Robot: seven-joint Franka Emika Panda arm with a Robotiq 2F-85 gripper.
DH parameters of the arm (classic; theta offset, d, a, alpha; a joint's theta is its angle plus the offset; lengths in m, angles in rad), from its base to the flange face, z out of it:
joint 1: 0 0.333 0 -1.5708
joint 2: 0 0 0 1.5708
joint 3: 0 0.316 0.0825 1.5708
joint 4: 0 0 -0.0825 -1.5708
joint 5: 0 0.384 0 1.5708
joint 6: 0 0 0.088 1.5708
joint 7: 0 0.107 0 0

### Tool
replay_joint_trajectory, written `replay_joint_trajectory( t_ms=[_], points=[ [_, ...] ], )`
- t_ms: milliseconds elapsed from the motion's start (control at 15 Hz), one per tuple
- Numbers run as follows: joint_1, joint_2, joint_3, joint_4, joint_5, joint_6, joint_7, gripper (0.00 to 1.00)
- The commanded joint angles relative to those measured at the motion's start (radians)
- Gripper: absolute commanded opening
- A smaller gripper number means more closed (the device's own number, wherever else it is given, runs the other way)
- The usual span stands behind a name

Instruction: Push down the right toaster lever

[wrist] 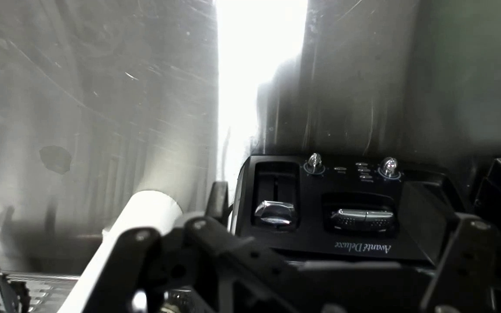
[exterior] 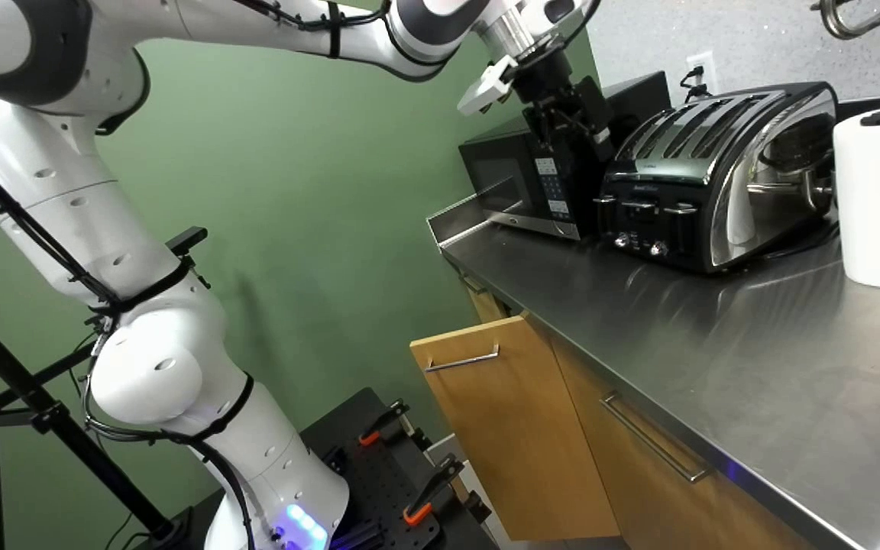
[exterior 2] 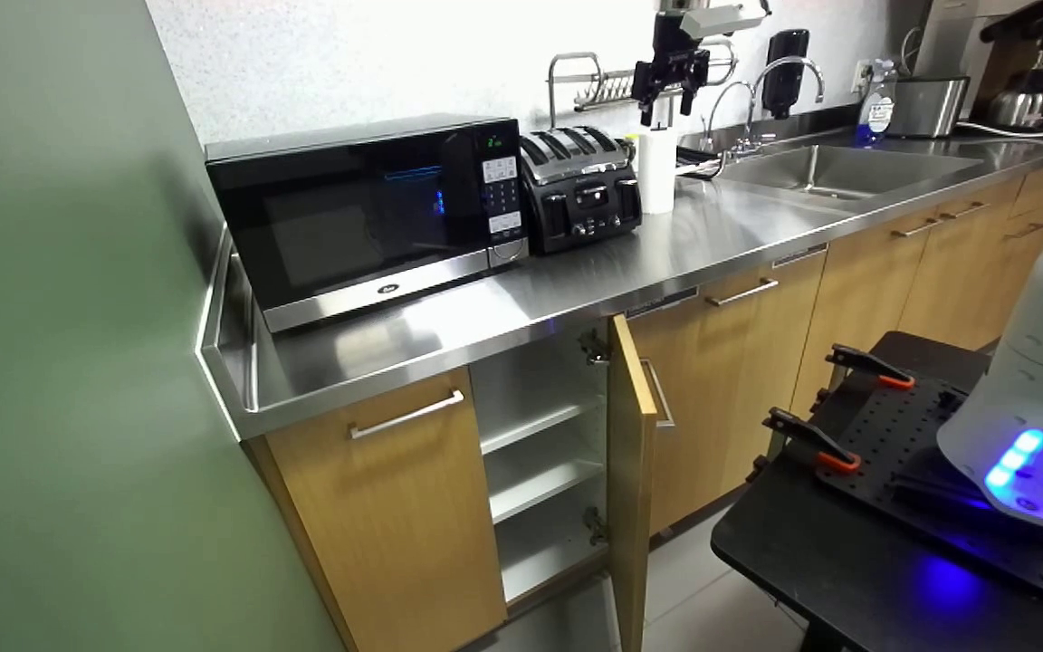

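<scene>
The black two-fingered mechanical claw [exterior 2: 666,110] points downward; its dark angular fingers [wrist: 218,202] are spread, with a gap between them. The silver cylindrical wrist [exterior: 507,34] sits just above the claw. The white, smooth-shelled, jointed arm [exterior: 134,244] connects the wrist to a white base [exterior: 295,473] well below the claw; blue indicator lights [exterior: 305,521] on the base are lit.

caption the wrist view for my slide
Seen past the open Robotiq gripper: Avanté Deluxe toaster, right lever up, paper-towel roll alongside.

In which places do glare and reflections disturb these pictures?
Wrist view: white glare burns out part of the grey steel countertop; in an exterior view, the white speckled wall looks partly overexposed; in an exterior view, the black-fronted chrome toaster mirrors its surroundings.
</scene>
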Motion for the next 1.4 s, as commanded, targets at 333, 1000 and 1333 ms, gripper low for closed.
replay_joint_trajectory(
  t_ms=[333, 1000, 1333],
  points=[
    [-0.028, 0.203, -0.007, 0.160, 0.087, 0.013, -0.151, 1.00],
    [-0.034, 0.255, -0.002, 0.218, 0.101, 0.012, -0.167, 1.00],
    [-0.045, 0.296, 0.000, 0.255, 0.120, 0.030, -0.178, 0.66]
  ],
)
